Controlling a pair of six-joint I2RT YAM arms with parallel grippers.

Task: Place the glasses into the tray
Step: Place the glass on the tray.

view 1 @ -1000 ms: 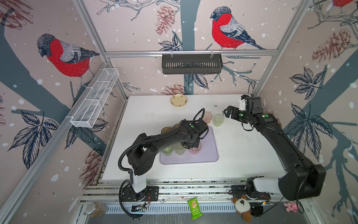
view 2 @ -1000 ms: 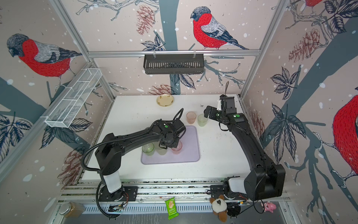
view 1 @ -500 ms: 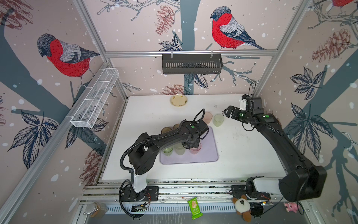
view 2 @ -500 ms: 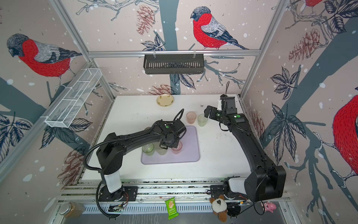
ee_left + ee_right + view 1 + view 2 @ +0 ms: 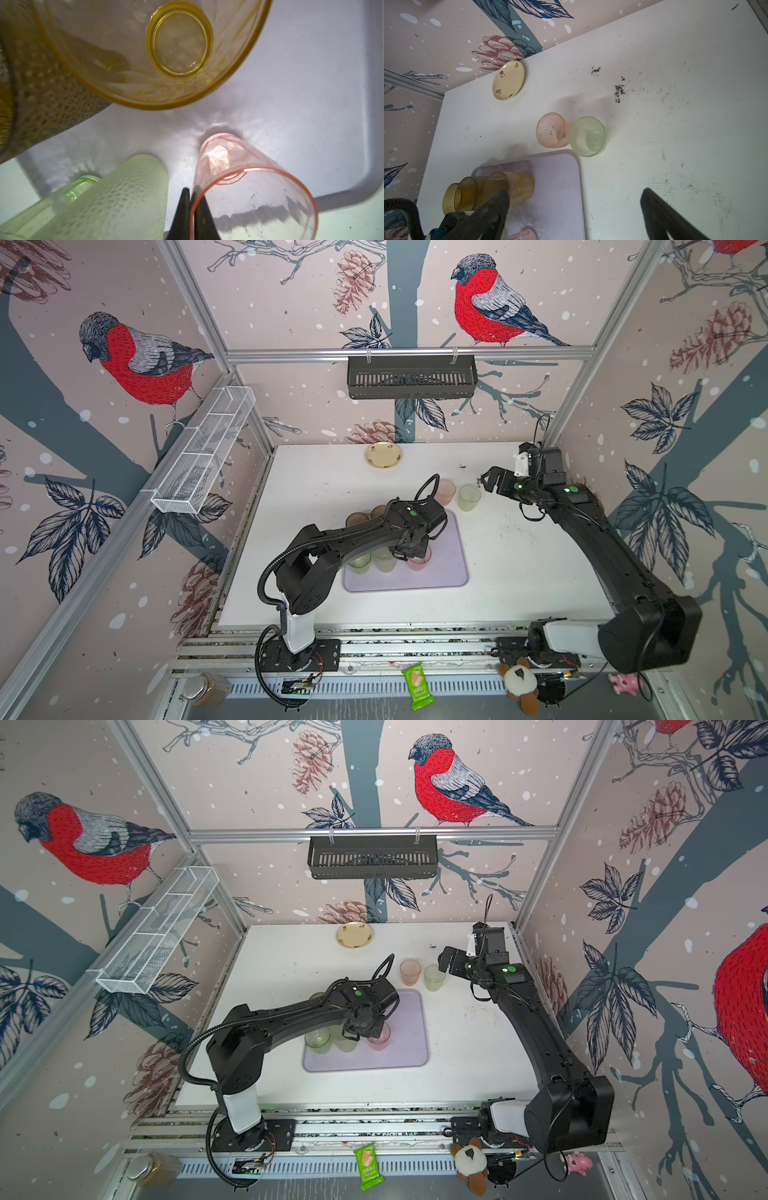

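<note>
On the tray (image 5: 444,568), left gripper (image 5: 189,192) clamps pink glass (image 5: 249,187) rim, right gripper (image 5: 574,193) gapes; release gently, lift straight, sparing frosted green glass (image 5: 124,197).

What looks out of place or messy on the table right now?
Nothing visible is tipped or spilled. Dark flecks mark the white table near the green glass, and the peach glass beside it has dark specks inside.
</note>
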